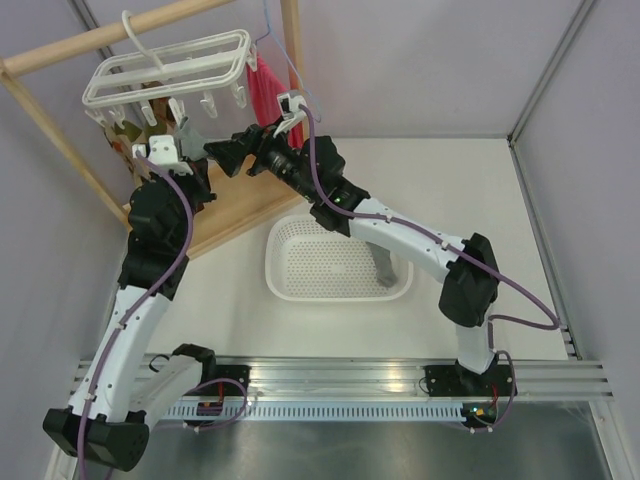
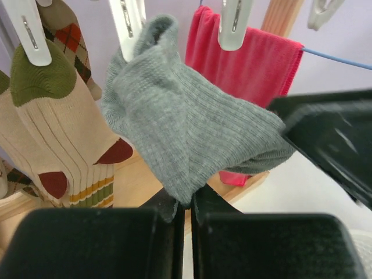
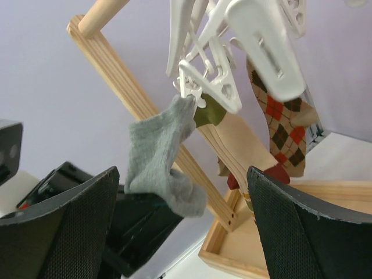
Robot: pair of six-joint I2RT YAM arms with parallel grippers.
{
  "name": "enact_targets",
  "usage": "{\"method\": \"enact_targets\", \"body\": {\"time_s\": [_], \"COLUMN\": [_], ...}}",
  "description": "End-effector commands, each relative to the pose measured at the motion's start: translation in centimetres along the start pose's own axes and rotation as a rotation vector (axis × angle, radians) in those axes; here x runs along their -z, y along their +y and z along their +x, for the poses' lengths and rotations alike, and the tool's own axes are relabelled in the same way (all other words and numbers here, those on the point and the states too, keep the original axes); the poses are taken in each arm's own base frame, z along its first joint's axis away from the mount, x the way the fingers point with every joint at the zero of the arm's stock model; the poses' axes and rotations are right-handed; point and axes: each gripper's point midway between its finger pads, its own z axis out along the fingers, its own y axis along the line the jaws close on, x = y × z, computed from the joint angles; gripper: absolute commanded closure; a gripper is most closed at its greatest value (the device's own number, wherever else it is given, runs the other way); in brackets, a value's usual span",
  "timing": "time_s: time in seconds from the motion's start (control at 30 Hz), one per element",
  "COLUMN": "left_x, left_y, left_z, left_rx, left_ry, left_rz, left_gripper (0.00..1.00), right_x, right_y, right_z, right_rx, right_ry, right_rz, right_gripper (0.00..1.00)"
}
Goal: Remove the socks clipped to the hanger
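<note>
Hanging from one white clip [image 2: 129, 23] of the hanger [image 1: 170, 70], the grey sock [image 2: 186, 128] fills the middle of the left wrist view. Its upper end is caught in the clip near the top of the frame. Its lower tip is pinched between the closed fingers of the left gripper [image 2: 185, 224] at bottom centre.

The step in hand looks like freeing this one sock: it is gripped but not yet off the clip. The next move probably calls for a steady pull down and away, so the fabric slips out of the clip without dragging the whole hanger along, since the hanger hangs loosely from its hook.

The right gripper [image 3: 181, 174] stands with its fingers wide apart and nothing between them. It sits just beside the sock, at the right edge of the left wrist view. It could steady the frame or the clip, though that is a guess.

To the left of the grey sock hang a tan sock [image 2: 52, 133] with an olive toe and an argyle sock [image 2: 67, 35], both clipped and close enough to be brushed. Behind, at upper right, the red cloth [image 2: 250, 64] drapes over the blue wire hanger [image 2: 337, 58], and the wooden rack [image 3: 133, 99] slants behind the sock. In the top view a mesh basket [image 1: 340, 297] sits lower centre on the table [image 1: 480, 200].
</note>
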Motion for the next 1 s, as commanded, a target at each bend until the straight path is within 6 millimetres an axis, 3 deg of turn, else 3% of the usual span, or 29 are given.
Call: {"method": "enact_targets", "body": {"time_s": [0.0, 0.07, 0.1, 0.17, 0.2, 0.27, 0.3, 0.37, 0.4, 0.47, 0.97], "left_x": [1.7, 2.2, 2.4, 2.9, 2.9, 3.1, 3.2, 3.4, 3.5, 3.8, 4.2], "left_y": [-1.5, -1.7, -1.6, -1.3, -1.1, -0.6, -0.4, 0.2, 0.4, 1.0, 1.0], "left_z": [-1.9, -1.5, -1.4, -0.9, -0.7, -0.2, -0.1, -0.1, -0.4, -0.5, -0.4], "left_rx": [-0.028, -0.034, -0.042, -0.051, -0.056, -0.063, -0.066, -0.067, -0.07, -0.074, -0.083], "left_ry": [-0.013, 0.006, 0.01, 0.03, 0.037, 0.046, 0.044, 0.035, 0.024, 0.013, 0.002], "left_rz": [0.103, 0.121, 0.122, 0.113, 0.104, 0.079, 0.072, 0.042, 0.03, 0.007, 0.047], "left_gripper": [0.98, 0.98, 0.98, 0.98, 0.98, 0.98, 0.98, 0.98, 0.98, 0.98, 0.98], "right_x": [-1.4, -2.1, -2.4, -3.1, -3.5, -4.5, -4.9, -5.8, -6.1, -6.7, -8.6], "right_y": [1.8, 1.4, 2.1, 1.7, 2.5, 1.7, 2.8, 2.0, 2.6, 2.1, 1.1], "right_z": [-2.9, -2.0, -3.0, -2.1, -3.1, -1.4, -2.7, -0.6, -1.2, 0.0, -0.1], "right_rx": [0.028, 0.037, 0.048, 0.048, 0.044, 0.038, 0.036, 0.033, 0.031, 0.013, 0.005], "right_ry": [-0.062, -0.043, -0.06, -0.044, -0.067, -0.037, -0.065, -0.034, -0.053, -0.048, -0.145], "right_rz": [-0.041, -0.03, -0.044, -0.036, -0.053, -0.042, -0.065, -0.056, -0.071, -0.07, -0.066], "right_gripper": [0.06, 0.06, 0.06, 0.06, 0.06, 0.06, 0.06, 0.05, 0.05, 0.05, 0.04]}}
